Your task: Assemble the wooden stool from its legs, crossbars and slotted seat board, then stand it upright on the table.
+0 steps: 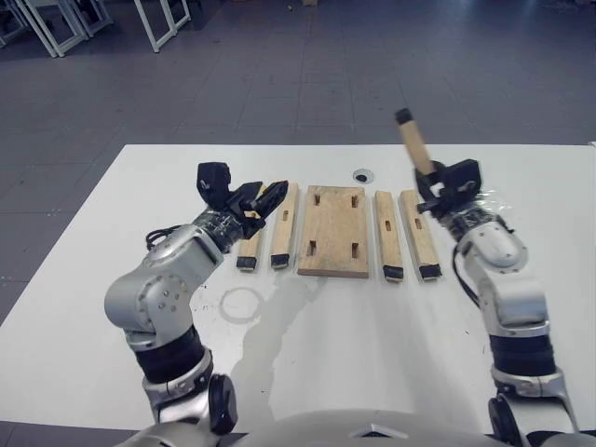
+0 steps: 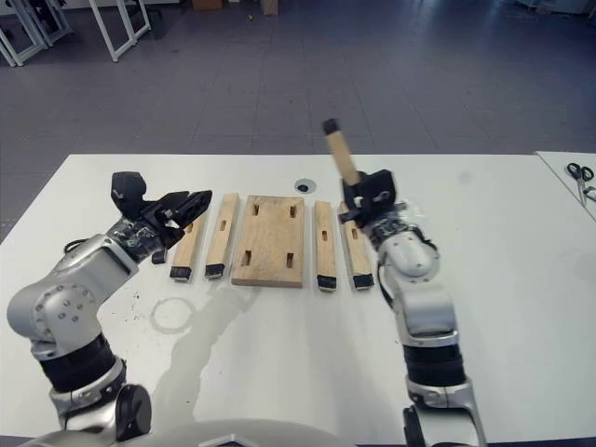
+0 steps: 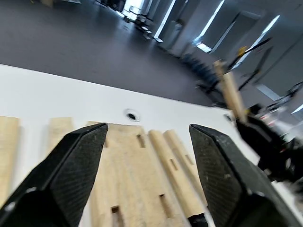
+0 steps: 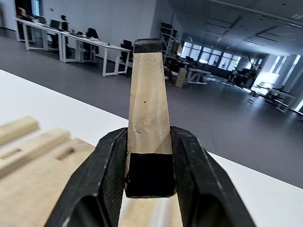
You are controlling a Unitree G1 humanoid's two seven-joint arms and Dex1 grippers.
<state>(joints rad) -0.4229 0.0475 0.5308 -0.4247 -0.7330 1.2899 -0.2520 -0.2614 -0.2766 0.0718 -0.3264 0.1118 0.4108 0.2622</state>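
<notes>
Head view: white table (image 1: 112, 233) carries a rectangular pale-wood slotted seat board (image 1: 333, 231), lying flat at centre. Left pair of black-tipped wooden legs (image 1: 284, 223) lies flat just beside the board's left edge. Right pair of black-tipped wooden legs (image 1: 387, 235) lies just beside its right edge, and all four run parallel to the board. Small round grommet hole (image 1: 362, 175) sits behind the board. Left gripper (image 1: 264, 203) hangs over the left pair, fingers apart, holding nothing. Right gripper (image 1: 438, 189) is above the right pair, pinching a black-capped wooden stick (image 1: 413, 140) that is clear of the table and tilted, free end up and leaning left.

Left wrist view: black fingers (image 3: 71, 175) are spread wide, with the board visible through the gap.

Right wrist view: fingers (image 4: 111, 175) are pressed on both sides of the stick near its lower black end.
</notes>
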